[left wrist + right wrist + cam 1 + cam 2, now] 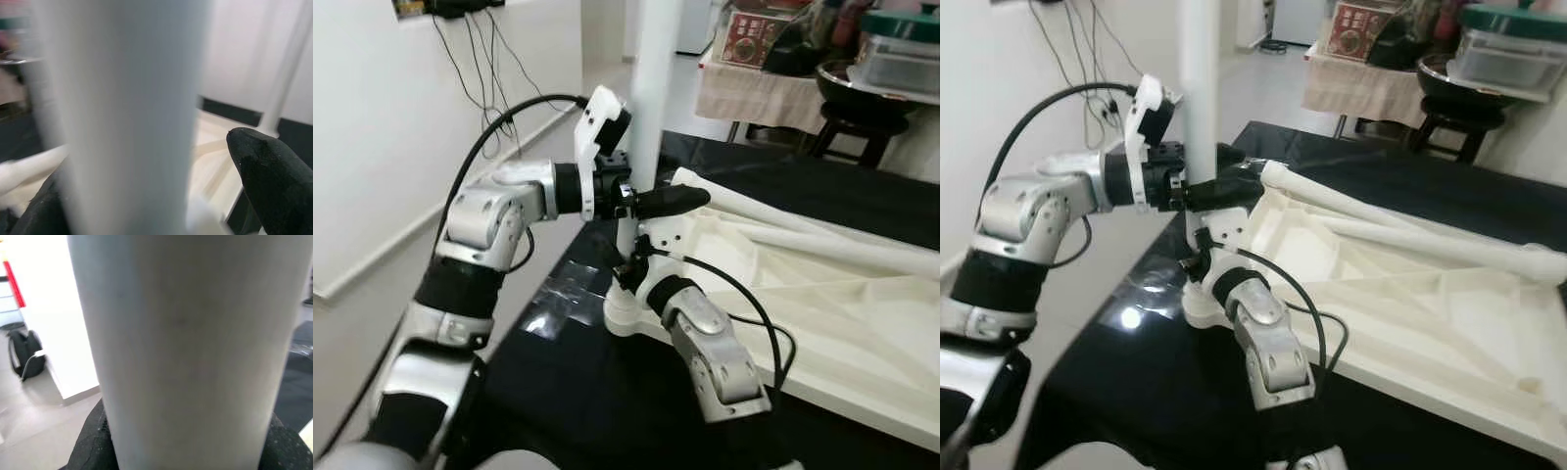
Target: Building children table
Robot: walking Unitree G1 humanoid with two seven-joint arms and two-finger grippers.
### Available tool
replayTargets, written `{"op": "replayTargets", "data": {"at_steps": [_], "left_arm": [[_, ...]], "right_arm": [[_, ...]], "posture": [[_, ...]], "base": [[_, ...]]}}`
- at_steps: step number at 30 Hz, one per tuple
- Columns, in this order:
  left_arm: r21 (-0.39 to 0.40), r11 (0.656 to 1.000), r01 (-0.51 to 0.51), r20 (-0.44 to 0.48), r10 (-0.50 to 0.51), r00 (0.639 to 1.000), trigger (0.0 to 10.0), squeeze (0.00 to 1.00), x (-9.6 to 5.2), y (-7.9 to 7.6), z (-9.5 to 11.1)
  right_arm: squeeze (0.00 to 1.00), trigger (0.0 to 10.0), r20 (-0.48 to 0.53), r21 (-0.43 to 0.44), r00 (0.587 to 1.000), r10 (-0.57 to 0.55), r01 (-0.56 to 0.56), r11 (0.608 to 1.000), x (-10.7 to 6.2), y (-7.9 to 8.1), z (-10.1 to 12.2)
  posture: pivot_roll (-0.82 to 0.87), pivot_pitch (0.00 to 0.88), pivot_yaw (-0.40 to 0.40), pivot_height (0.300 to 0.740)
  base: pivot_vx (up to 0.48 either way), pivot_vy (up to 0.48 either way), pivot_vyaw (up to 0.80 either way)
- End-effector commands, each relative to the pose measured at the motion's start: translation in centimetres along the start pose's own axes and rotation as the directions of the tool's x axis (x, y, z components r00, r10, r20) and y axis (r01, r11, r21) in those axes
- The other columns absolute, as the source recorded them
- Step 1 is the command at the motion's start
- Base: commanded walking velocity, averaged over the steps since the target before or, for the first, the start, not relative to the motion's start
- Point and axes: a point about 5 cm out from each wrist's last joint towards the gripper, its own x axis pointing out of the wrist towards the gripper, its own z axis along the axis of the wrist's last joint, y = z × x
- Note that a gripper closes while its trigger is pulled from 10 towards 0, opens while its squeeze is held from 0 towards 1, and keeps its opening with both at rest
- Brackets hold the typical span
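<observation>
Work is at the leg-fitting step of the children table. Nearest to the camera, the right gripper point(628, 257) reaches up from below and holds the white leg point(651, 88) low down, just above the corner of the tabletop point(822, 323). In the right wrist view the leg sits between the 2 black fingers point(93, 440), so I judge them clamped on it. A little higher, the left gripper point(677, 201) comes in from the left side, and its fingers point(271, 181) lie on both sides of the same leg; they are open around it, with a gap between the leg and one finger.

The leg stands upright at the near left corner of the white tabletop, which lies upside down on the black surface point(597, 392). Its foot appears to enter the round corner socket point(625, 313), but how deep it sits I cannot tell. 2 more white legs point(1410, 230) lie tilted across the tabletop.

Next move, in my judgement, calls for keeping the leg vertical and pressing or turning it down into the socket, with both grippers working together so it does not lean. Behind, a cloth-covered table point(764, 93) with boxes stands well apart.
</observation>
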Motion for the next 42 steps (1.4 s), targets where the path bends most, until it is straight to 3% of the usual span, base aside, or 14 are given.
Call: {"op": "replayTargets", "data": {"at_steps": [1,11,12,13,14,15,17,18,19,20,28,29,35,42], "left_arm": [[0.009,0.998,0.066,0.009,-0.066,0.998,10.0,0.00,-0.1,-0.9,0.3],[-0.003,0.999,-0.047,-0.023,0.047,0.999,10.0,0.00,-5.0,-2.0,-0.2],[-0.010,0.997,-0.082,-0.028,0.082,0.996,10.0,0.00,-6.4,-2.6,-0.3],[-0.010,0.997,-0.082,-0.028,0.082,0.996,10.0,0.00,-6.4,-2.6,-0.3],[-0.015,0.994,-0.111,-0.035,0.110,0.993,10.0,0.00,-7.5,-3.1,-0.4],[-0.018,0.991,-0.133,-0.045,0.132,0.990,10.0,0.00,-8.4,-3.6,-0.6],[-0.024,0.986,-0.165,-0.052,0.163,0.985,10.0,0.00,-9.1,-3.9,-0.9],[-0.040,0.979,-0.198,-0.059,0.196,0.979,10.0,0.00,-9.7,-4.3,-1.5],[-0.040,0.979,-0.198,-0.059,0.196,0.979,10.0,0.00,-9.7,-4.3,-1.5],[-0.063,0.969,-0.238,-0.063,0.234,0.970,10.0,0.00,-10.1,-4.6,-2.3],[-0.167,0.896,-0.410,-0.097,0.399,0.912,10.0,0.00,-11.2,-6.6,-6.3],[-0.184,0.872,-0.453,-0.120,0.437,0.891,10.0,0.00,-11.4,-7.3,-7.4],[-0.207,0.829,-0.519,-0.184,0.488,0.853,10.0,0.00,-11.2,-9.3,-10.0],[-0.211,0.805,-0.554,-0.254,0.503,0.826,10.0,0.00,-9.5,-12.8,-13.6]], "right_arm": [[0.00,0.0,-0.182,0.091,0.972,-0.146,0.165,0.982,-0.1,-1.4,-3.9],[0.00,0.0,-0.193,0.079,0.963,-0.190,0.208,0.975,0.2,-1.1,-3.9],[0.00,2.7,-0.204,0.075,0.955,-0.213,0.232,0.970,0.0,-0.8,-3.7],[0.00,2.7,-0.204,0.075,0.955,-0.213,0.232,0.970,0.0,-0.8,-3.7],[0.00,4.9,-0.212,0.066,0.948,-0.236,0.255,0.965,0.0,-0.7,-3.6],[0.00,10.0,-0.215,0.058,0.943,-0.256,0.274,0.960,-0.1,-0.7,-3.5],[0.00,10.0,-0.210,0.053,0.943,-0.259,0.276,0.960,0.0,-0.9,-3.3],[0.69,10.0,-0.199,0.064,0.948,-0.248,0.265,0.962,0.1,-1.1,-3.2],[0.69,10.0,-0.199,0.064,0.948,-0.248,0.265,0.962,0.1,-1.1,-3.2],[1.00,10.0,-0.193,0.077,0.952,-0.238,0.257,0.963,0.1,-1.4,-3.1],[0.98,10.0,-0.107,0.165,0.988,-0.115,0.131,0.978,0.8,-1.8,-1.8],[0.00,10.0,-0.062,0.171,0.997,-0.049,0.059,0.983,0.9,-1.8,-1.0],[0.00,10.0,0.036,0.136,0.987,0.154,-0.158,0.978,1.4,-3.0,0.8],[0.00,10.0,0.068,0.037,0.861,0.503,-0.506,0.862,1.9,-5.6,2.5]], "posture": [[0.00,0.045,-0.027,0.740],[0.02,0.032,-0.043,0.740],[0.03,0.025,-0.045,0.740],[0.03,0.025,-0.045,0.740],[0.03,0.024,-0.045,0.740],[0.03,0.023,-0.046,0.740],[0.03,0.019,-0.048,0.740],[0.04,0.017,-0.050,0.740],[0.04,0.017,-0.050,0.740],[0.04,0.015,-0.052,0.740],[0.04,0.013,-0.058,0.740],[0.05,0.014,-0.062,0.740],[0.06,0.014,-0.078,0.740],[0.10,0.016,-0.104,0.740]], "base": [[0.000,0.000,0.00],[0.000,0.000,0.00],[0.000,0.000,0.00],[0.000,0.000,0.00],[0.000,0.000,0.00],[0.000,0.000,0.00],[0.000,0.000,0.00],[0.000,0.000,0.00],[0.000,0.000,0.00],[0.000,0.000,0.00],[0.000,0.000,0.00],[0.000,0.000,0.00],[0.000,0.000,0.00],[0.000,0.000,0.00]]}}
